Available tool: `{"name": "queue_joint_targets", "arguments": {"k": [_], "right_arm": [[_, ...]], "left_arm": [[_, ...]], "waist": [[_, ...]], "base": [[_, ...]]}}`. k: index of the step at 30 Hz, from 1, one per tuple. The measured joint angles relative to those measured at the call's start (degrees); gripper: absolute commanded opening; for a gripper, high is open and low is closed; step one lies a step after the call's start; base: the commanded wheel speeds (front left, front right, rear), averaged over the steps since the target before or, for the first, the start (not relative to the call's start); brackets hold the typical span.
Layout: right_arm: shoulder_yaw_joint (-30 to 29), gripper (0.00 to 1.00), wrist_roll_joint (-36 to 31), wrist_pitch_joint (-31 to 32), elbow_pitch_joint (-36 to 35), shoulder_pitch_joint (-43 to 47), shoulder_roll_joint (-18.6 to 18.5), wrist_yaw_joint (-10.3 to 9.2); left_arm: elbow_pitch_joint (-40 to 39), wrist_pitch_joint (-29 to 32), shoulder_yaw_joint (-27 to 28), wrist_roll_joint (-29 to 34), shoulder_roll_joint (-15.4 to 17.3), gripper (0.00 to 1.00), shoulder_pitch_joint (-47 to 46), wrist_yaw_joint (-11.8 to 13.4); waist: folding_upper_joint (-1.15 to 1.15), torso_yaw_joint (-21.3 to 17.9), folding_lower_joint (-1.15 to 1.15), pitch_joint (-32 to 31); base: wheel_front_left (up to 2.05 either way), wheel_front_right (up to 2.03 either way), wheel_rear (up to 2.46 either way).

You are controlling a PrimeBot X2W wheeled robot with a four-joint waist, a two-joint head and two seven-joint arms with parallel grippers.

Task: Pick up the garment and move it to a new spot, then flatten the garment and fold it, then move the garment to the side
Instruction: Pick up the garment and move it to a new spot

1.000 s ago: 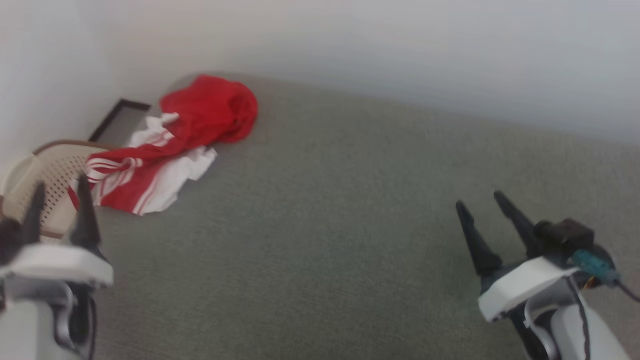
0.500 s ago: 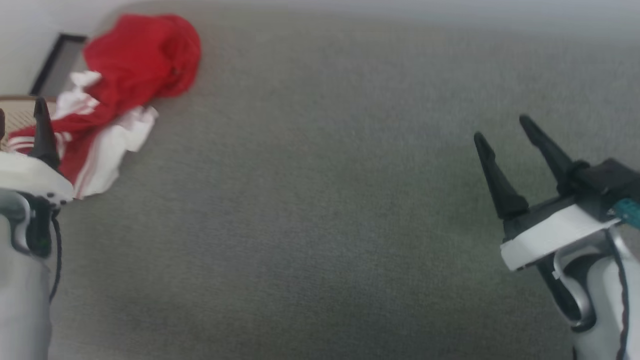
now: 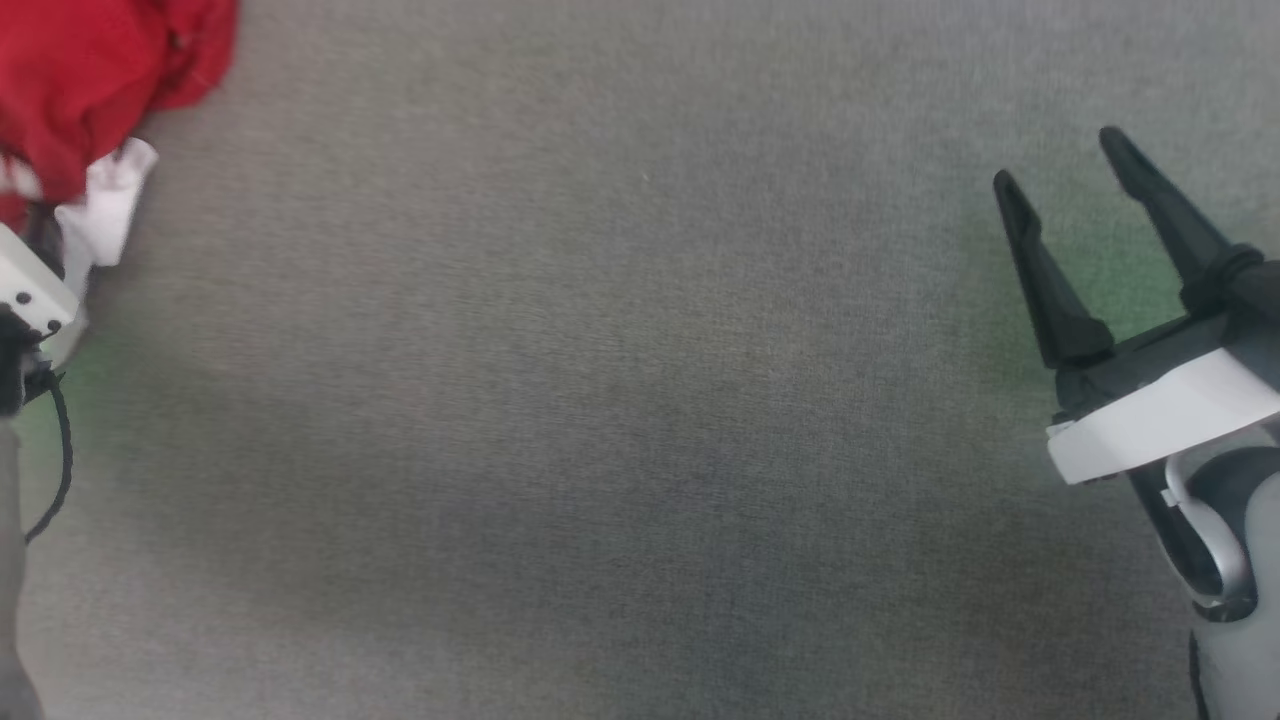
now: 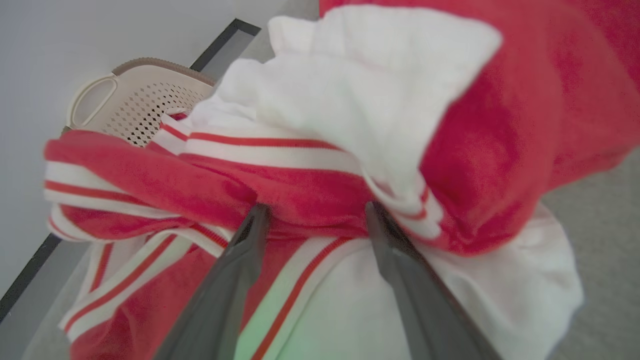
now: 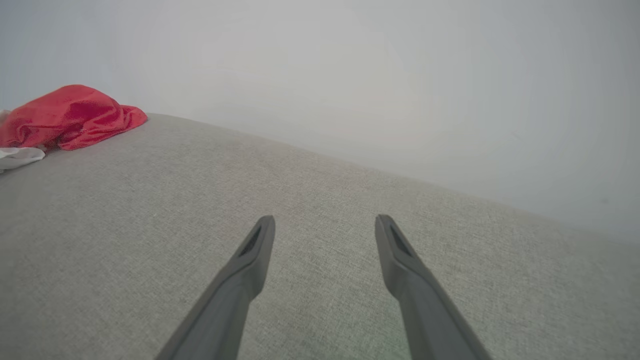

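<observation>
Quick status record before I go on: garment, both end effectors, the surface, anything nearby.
garment: red and white, striped trim, crumpled in a heap, not flattened
left end effector: open, fingertips at a red fold of the garment; contact unclear
right end effector: open, holding nothing, above the grey fabric surface, well apart from the garment
nearby: beige perforated basket beyond the garment
task stage: pickup not yet done
</observation>
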Motion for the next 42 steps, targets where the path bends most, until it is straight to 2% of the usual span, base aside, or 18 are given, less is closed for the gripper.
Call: {"name": "queue_joint_targets", "arguments": {"k": [1, 4, 8, 10, 11, 15, 20, 27, 34, 42], "right_arm": [[-0.4, 1.0, -0.4, 0.2, -0.6, -0.4, -0.1, 0.0], [-0.6, 1.0, -0.4, 0.5, -1.0, -0.4, -0.2, 0.0], [-0.6, 1.0, -0.4, 0.6, -1.0, -0.4, 0.0, -0.01], [-0.5, 1.0, -0.5, 0.6, -0.9, -0.6, 0.2, 0.0], [-0.5, 1.0, -0.5, 0.5, -0.8, -0.7, 0.3, 0.0], [-0.7, 1.0, -0.5, -0.1, 0.0, -1.0, 0.7, 0.0], [-1.4, 1.0, -0.4, -1.9, 2.3, -0.7, 1.5, 0.0], [-1.4, 1.0, 0.5, -4.8, 6.4, 1.5, 3.0, 0.0], [-1.2, 1.0, 1.3, -7.5, 10.4, 4.5, 4.3, -0.01], [-0.9, 1.0, 2.2, -10.1, 13.8, 7.7, 6.0, 0.0]], "left_arm": [[1.5, 3.3, -0.4, -0.1, 0.2, 1.0, -1.5, 0.1], [2.3, 7.3, -0.5, -0.5, 0.8, 1.0, -3.3, 0.4], [2.4, 9.7, -0.4, -1.3, 1.4, 1.0, -3.9, 0.4], [2.5, 10.5, -0.3, -1.8, 1.6, 0.06, -3.9, 0.4], [2.6, 10.5, -0.2, -1.9, 1.6, 0.0, -3.9, 0.4], [3.0, 8.3, -0.5, -2.0, 1.6, 0.0, -3.7, 0.6], [3.0, 3.9, -2.2, -1.2, 2.1, 0.0, -3.1, -0.2], [-0.3, -3.8, -5.2, 0.4, 5.7, 0.0, -3.2, -0.9], [-8.2, -8.5, -11.1, 0.1, 7.9, 0.0, -2.8, -1.0], [-20.0, -8.3, -17.2, -1.8, 12.1, 0.0, 0.5, -1.0]], "waist": [[0.0, -0.4, 0.0, 1.6], [0.0, -1.0, 0.0, 3.4], [0.01, -1.5, 0.0, 4.1], [0.01, -1.7, 0.0, 4.1], [0.01, -1.8, 0.0, 4.0], [0.0, -1.9, 0.0, 3.1], [0.0, -1.6, 0.0, 0.7], [0.0, -1.2, 0.0, -5.4], [0.0, -0.7, 0.0, -12.9], [0.0, -0.4, 0.0, -21.2]], "base": [[0.0, 0.0, 0.0], [0.0, 0.0, 0.0], [0.0, 0.0, 0.0], [0.0, 0.0, 0.0], [0.0, 0.0, 0.0], [0.0, 0.0, 0.0], [0.0, 0.0, 0.0], [0.0, 0.0, 0.0], [0.0, 0.0, 0.0], [0.0, 0.0, 0.0]]}}
